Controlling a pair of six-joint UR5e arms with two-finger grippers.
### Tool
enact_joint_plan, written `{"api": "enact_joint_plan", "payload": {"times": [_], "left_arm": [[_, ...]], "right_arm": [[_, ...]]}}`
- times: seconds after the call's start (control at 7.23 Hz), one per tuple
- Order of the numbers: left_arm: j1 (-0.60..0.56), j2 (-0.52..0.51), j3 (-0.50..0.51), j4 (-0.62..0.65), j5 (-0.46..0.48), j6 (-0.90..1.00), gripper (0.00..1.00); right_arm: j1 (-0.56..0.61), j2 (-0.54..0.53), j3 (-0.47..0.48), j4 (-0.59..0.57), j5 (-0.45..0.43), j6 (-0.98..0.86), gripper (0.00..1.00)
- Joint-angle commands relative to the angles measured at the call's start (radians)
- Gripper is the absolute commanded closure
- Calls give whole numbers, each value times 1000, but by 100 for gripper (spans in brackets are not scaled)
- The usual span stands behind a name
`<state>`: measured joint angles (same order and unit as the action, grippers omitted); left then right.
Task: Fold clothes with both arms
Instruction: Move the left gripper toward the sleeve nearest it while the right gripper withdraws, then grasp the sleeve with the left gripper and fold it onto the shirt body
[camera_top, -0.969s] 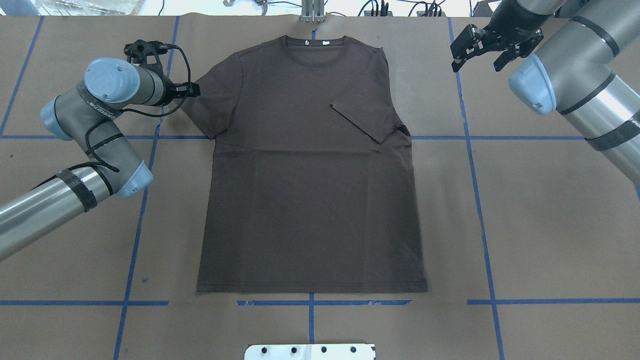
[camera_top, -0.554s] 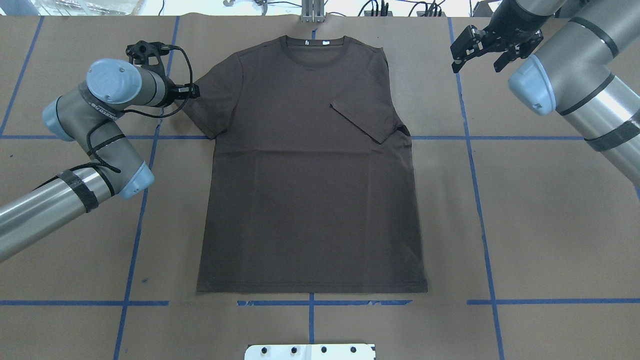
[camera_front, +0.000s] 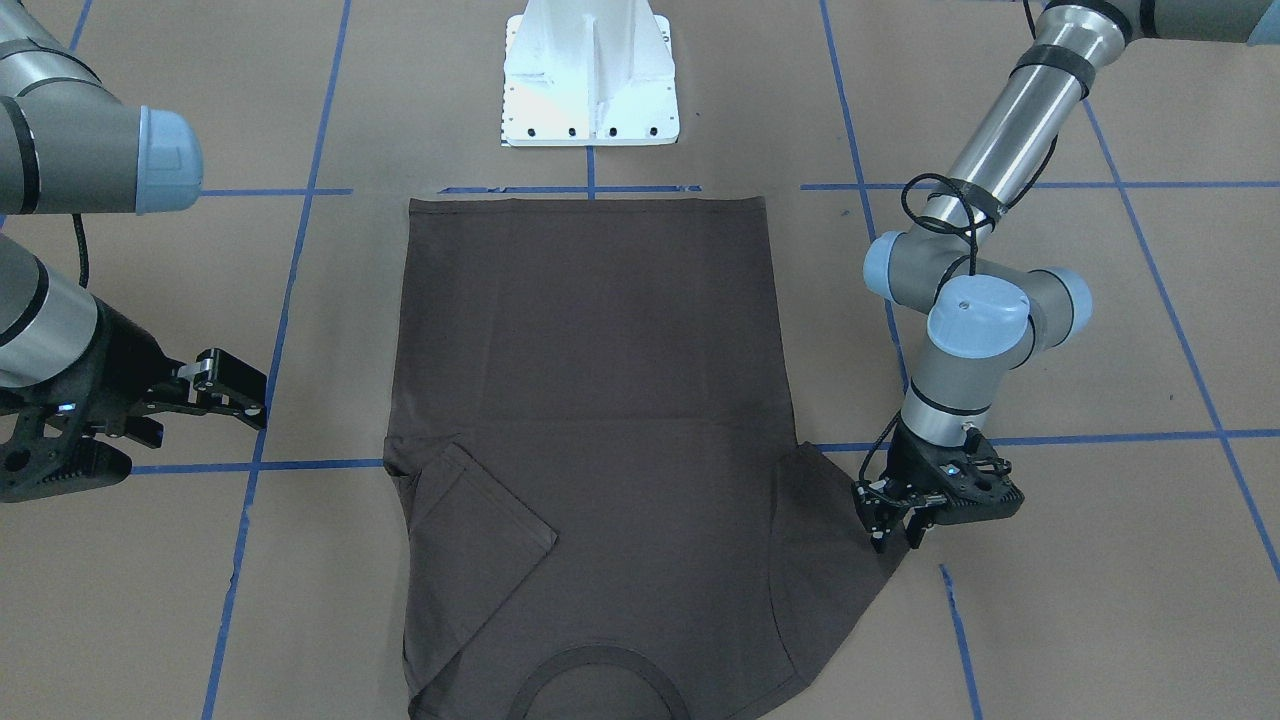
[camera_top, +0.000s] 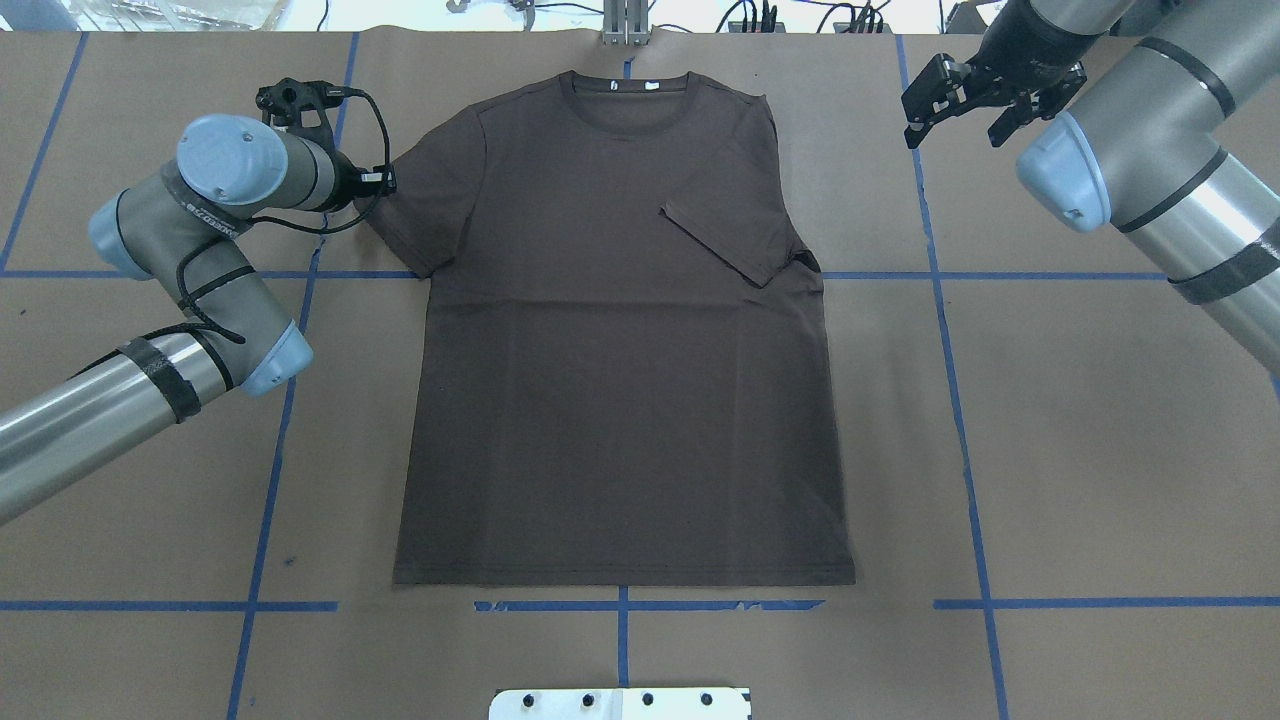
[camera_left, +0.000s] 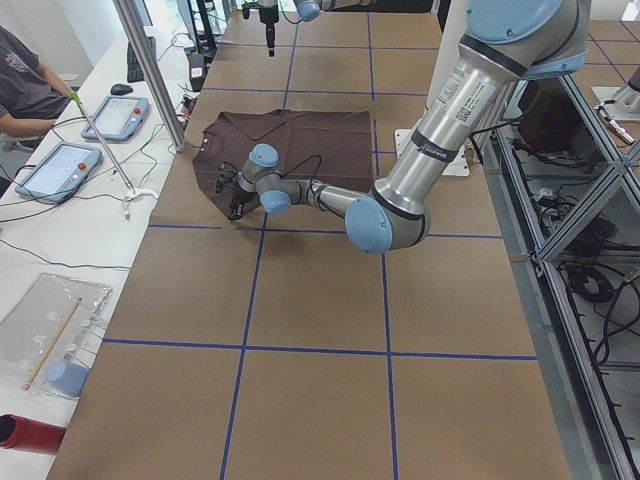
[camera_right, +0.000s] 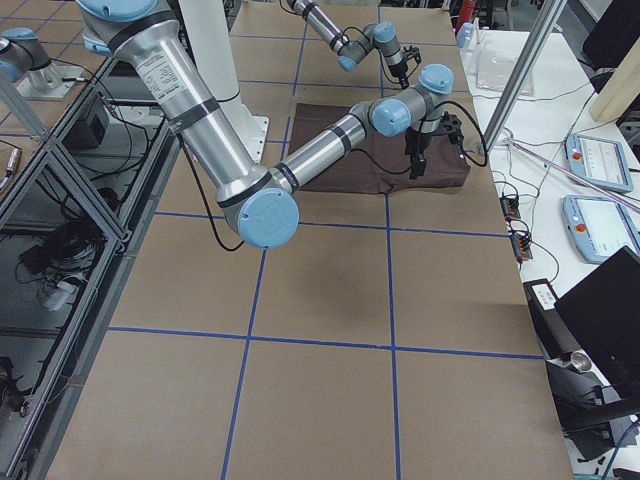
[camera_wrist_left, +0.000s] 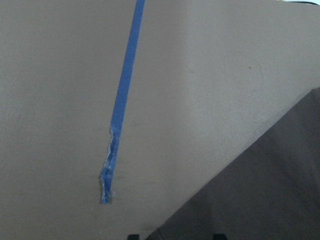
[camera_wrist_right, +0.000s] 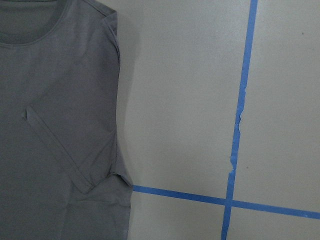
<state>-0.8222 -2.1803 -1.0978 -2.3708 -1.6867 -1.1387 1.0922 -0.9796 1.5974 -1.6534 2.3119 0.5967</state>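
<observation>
Table (camera_top: 1100, 450): brown paper, blue tape grid.
T-shirt (camera_top: 620, 400): flat at table centre, collar away from robot.
Right sleeve (camera_top: 730, 235): already folded onto chest.
Left sleeve (camera_top: 425, 200): spread flat.
Right gripper (camera_top: 957, 118): fingers apart, empty, still off shirt, not moved from second ago.
Left gripper (camera_front: 893, 528): fingers apart at left sleeve hem, barely shifted, nothing clamped.
Judgement: left sleeve fold next.

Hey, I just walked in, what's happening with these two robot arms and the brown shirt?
The robot is folding a dark T-shirt laid flat on the table. One sleeve is already folded in over the chest. The left tool, open, is down at the edge of the other sleeve, which lies flat. The right tool is open, off the shirt near the collar end.
</observation>
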Motion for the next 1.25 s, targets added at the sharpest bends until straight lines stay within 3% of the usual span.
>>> {"api": "enact_joint_plan", "payload": {"times": [0.0, 0.28, 0.55, 0.69, 0.97, 1.11], "left_arm": [[0, -7, -4, 7, -1, -3, 100], [0, -21, -8, 13, -7, -3, 100], [0, -132, -62, 197, -11, -13, 100], [8, -194, -59, 221, -11, -129, 100], [60, -312, 60, 210, -8, -215, 100], [72, -340, 131, 143, -5, -225, 100]], "right_arm": [[0, -1, -7, 3, 0, 0, 0], [0, -2, -8, 3, 0, 0, 0], [0, -2, -14, 4, 0, -3, 0], [0, -4, -14, 4, 0, -2, 0], [0, -5, -17, 4, 0, -3, 0], [0, -5, -19, 6, 0, -2, 0]]}}
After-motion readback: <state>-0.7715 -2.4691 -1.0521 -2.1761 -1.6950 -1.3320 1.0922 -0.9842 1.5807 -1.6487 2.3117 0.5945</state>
